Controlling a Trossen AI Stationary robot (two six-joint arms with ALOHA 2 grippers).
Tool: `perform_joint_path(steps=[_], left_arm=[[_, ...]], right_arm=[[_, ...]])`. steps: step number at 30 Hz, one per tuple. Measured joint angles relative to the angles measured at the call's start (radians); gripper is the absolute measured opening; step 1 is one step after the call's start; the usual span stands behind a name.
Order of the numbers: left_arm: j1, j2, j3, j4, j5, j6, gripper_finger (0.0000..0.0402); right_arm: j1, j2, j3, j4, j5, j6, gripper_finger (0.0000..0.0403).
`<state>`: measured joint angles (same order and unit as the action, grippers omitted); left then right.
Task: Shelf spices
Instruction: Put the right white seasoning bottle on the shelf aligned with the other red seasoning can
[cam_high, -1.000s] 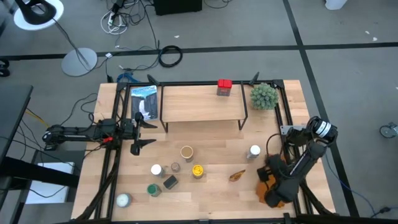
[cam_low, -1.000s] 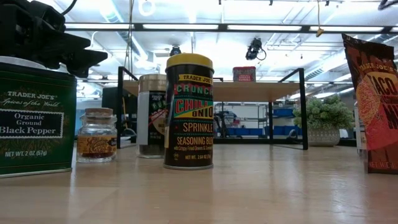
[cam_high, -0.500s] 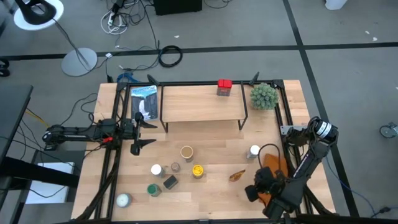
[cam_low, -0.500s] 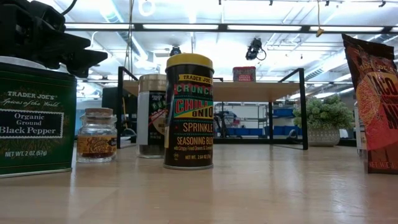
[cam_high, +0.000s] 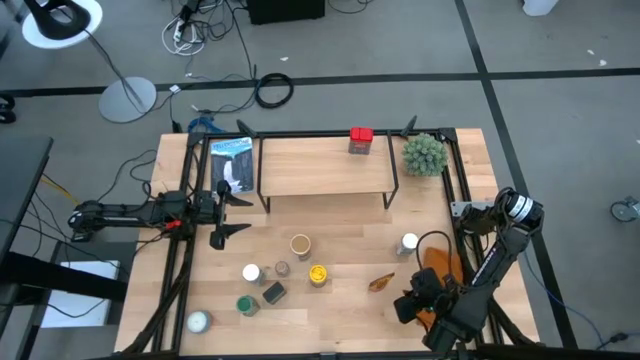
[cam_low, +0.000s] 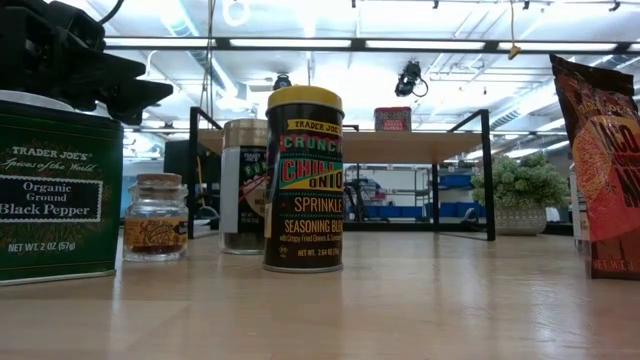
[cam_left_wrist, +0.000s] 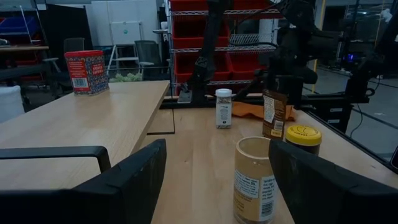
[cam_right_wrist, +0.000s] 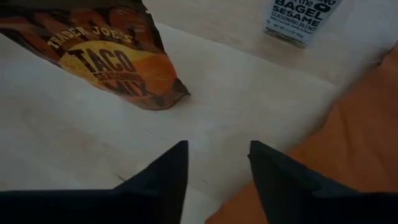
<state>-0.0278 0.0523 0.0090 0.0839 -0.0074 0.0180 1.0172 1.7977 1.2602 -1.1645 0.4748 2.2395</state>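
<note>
The right gripper (cam_right_wrist: 214, 168) is held with fingers apart just above the table, beside the orange cloth (cam_right_wrist: 348, 137) and near the taco seasoning packet (cam_right_wrist: 109, 53). The packet should be straddled squarely before closing. The shelf (cam_high: 322, 165), bearing one red tin (cam_high: 361, 140), stands well apart.

The green tin (cam_low: 58, 190) reads "Trader Joe's Organic Ground Black Pepper", the yellow-lidded jar (cam_low: 304, 180) "Sprinkle Seasoning", the packet (cam_right_wrist: 106, 53) "Taco Seasoning Mix", the white jar (cam_right_wrist: 298, 18) "Bagel Sesame".
</note>
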Motion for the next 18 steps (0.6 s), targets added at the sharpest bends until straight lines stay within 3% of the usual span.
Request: perform_joint_path(steps=[7, 11, 18], left_arm=[[0.000, 0.000, 0.000, 0.000, 0.000, 0.000, 0.0288], [0.000, 0.000, 0.000, 0.000, 0.000, 0.000, 0.0288], [0.000, 0.000, 0.000, 0.000, 0.000, 0.000, 0.0288]], right_arm=[[0.001, 0.000, -0.021, 0.005, 0.030, 0.001, 0.0225], [0.002, 0.000, -0.069, 0.005, 0.103, 0.038, 0.0228], [0.002, 0.000, -0.143, -0.040, 0.110, 0.104, 0.0221]])
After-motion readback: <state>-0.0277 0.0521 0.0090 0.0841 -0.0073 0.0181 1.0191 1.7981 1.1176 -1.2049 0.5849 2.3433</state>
